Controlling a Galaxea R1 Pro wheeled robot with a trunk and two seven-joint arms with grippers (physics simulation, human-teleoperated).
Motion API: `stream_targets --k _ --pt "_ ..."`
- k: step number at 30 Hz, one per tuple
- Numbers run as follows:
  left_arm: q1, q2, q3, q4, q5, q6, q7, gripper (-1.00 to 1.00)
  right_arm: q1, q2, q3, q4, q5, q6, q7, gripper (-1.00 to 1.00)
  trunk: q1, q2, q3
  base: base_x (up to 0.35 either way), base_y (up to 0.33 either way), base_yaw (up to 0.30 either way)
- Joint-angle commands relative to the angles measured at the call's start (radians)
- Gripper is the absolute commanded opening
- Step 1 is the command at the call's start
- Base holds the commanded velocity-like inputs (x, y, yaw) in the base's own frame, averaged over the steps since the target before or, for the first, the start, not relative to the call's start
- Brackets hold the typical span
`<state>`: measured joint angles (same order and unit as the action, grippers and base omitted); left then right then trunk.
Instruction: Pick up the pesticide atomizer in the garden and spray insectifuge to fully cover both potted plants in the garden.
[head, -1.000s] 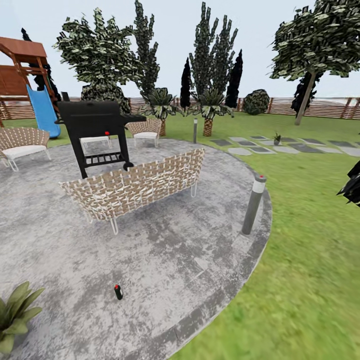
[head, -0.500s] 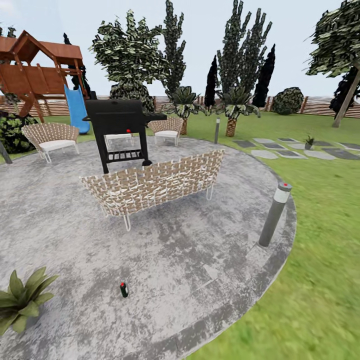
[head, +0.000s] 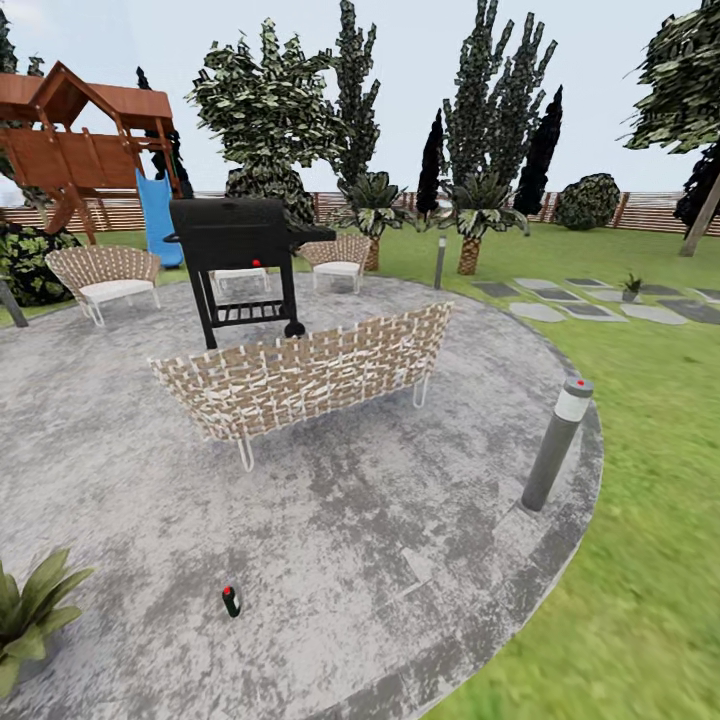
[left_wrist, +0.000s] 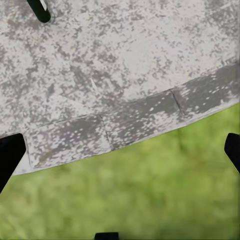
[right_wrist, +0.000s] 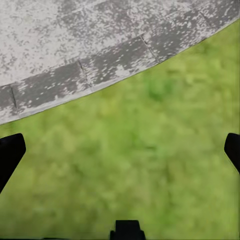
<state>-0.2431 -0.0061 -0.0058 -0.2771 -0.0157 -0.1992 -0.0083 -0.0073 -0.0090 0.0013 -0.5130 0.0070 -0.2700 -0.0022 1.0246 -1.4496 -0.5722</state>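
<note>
The view has been shifted slightly since a moment ago, so the small dark green, red-tipped atomizer (head: 231, 600) on the grey paved patio (head: 400, 520) is seen lower. Both grippers are spread wide and empty; pickup is judged not yet begun.

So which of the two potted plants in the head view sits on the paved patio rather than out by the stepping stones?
The near potted plant, at the head view's lower left edge, stands on the grey patio. The other plant is far off, among the stepping stones on the lawn.
</note>
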Motion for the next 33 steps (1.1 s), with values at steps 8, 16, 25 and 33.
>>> stream_targets --k 8,16,25,33 --pt "-0.001 0.000 0.000 0.001 -0.001 -0.004 -0.001 1.00 0.000 0.000 0.000 0.001 0.001 -0.003 -0.001 1.00 0.000 0.000 -0.001 0.166 -0.044 0.260" --pt "0.000 0.000 0.000 0.002 -0.001 -0.033 0.000 1.00 0.000 0.000 0.000 0.001 0.001 -0.003 -0.001 1.00 0.000 0.000 -0.001 0.010 -0.001 0.273" --pt "-0.001 -0.001 0.000 0.019 -0.001 -0.045 0.000 1.00 0.000 0.000 0.000 0.001 0.001 -0.003 -0.001 1.00 0.000 0.000 -0.003 0.145 -0.099 0.274" --pt "-0.001 0.000 0.000 0.019 -0.001 -0.045 0.001 1.00 0.000 0.000 0.000 0.001 0.001 -0.003 -0.001 1.00 0.000 0.000 -0.006 0.167 -0.222 0.274"
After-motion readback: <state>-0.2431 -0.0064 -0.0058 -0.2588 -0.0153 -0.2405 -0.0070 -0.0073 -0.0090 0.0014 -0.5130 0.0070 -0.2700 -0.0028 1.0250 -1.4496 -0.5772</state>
